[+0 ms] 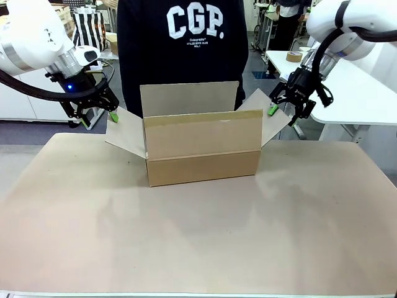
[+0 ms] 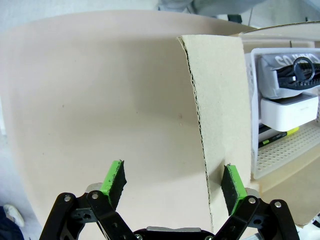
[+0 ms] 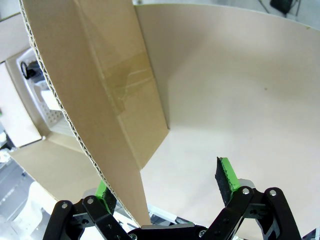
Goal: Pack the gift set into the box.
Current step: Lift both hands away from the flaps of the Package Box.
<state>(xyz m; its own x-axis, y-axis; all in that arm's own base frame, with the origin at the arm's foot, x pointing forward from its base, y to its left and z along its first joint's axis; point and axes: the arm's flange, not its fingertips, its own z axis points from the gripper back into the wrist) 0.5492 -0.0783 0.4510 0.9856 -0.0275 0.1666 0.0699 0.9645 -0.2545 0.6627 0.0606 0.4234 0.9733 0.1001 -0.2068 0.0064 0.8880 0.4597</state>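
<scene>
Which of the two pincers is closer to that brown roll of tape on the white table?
Right. The right pincer sits at the right-hand flap of the box, on the same side as the tape roll. The left pincer sits at the opposite flap, with the whole box between.

- The left gripper (image 2: 173,179) hangs with its jaws spread wide, green pads (image 2: 115,176) facing each other.
- A cardboard flap (image 2: 220,100) of the box (image 2: 300,192) rises between the two fingers. Its raw corrugated edge sits close to one pad and well apart from the other.
- I can't tell whether that near pad touches the flap.
- The pale beige table (image 2: 100,100) spreads out behind the flap.
- Past the flap, inside the box, sits a white perforated basket (image 2: 280,160).
- It holds a white case (image 2: 290,111) and a dark item with a ring (image 2: 302,70).
</scene>
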